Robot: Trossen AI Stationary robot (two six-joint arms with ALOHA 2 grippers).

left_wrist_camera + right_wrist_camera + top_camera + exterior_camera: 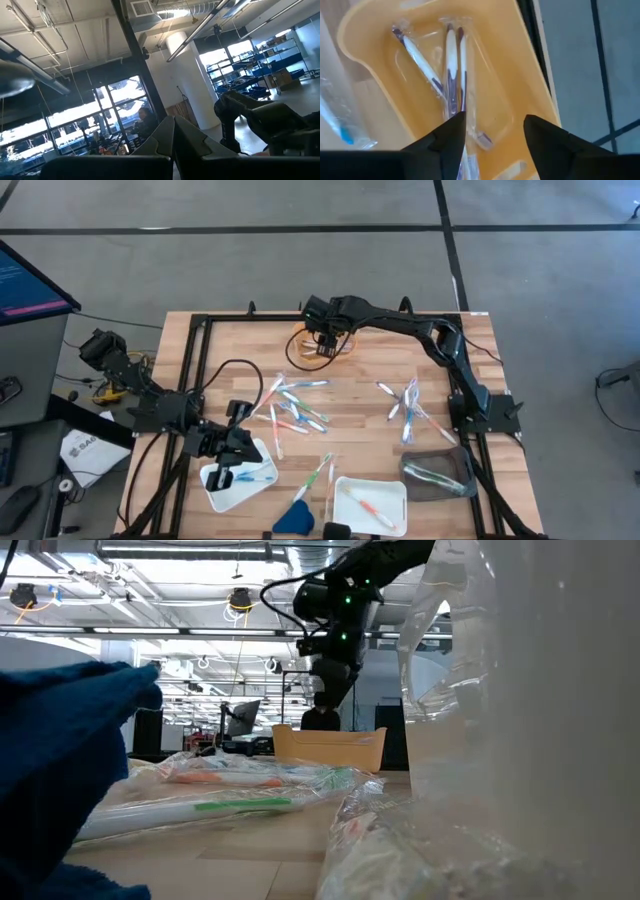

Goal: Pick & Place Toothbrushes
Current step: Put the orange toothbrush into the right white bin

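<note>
Below the right gripper (492, 135), jaws spread and empty, wrapped purple-white toothbrushes (451, 65) lie in the orange tray (515, 85). Judged light, wrapper slippery; pinch mid-handle. Left gripper (232, 448): jaws pressed together.

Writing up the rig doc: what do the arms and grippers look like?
Both arms are black, jointed, with black cables looping off them. The left gripper and right gripper each end in two dark, tapered fingers. Green indicator lights glow on the right arm.
</note>
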